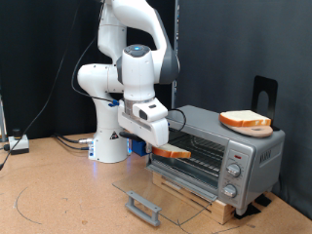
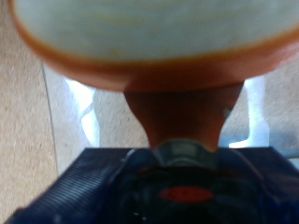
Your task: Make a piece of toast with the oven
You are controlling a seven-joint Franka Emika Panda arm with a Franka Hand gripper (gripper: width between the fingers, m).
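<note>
Wood table (image 1: 58, 195): gripper (image 1: 154, 146) clamps spatula carrying toast (image 1: 174, 152) at oven (image 1: 210, 146); fingers hidden.

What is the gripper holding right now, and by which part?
The gripper holds a spatula by its handle, carrying a flat slice of bread with a pale face and orange-brown crust, at the silver toaster oven's open front.

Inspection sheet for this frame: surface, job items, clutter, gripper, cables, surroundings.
Surface: brown table.
Job's things: oven with glass door open flat; piece of toast at the oven mouth; second slice on the oven top.
Clutter: nothing seen.
Gripper: gripper holds a spatula under the piece of toast, seen close in the wrist view.
Cables: cables beside the robot base.
Surroundings: black backdrop.
</note>
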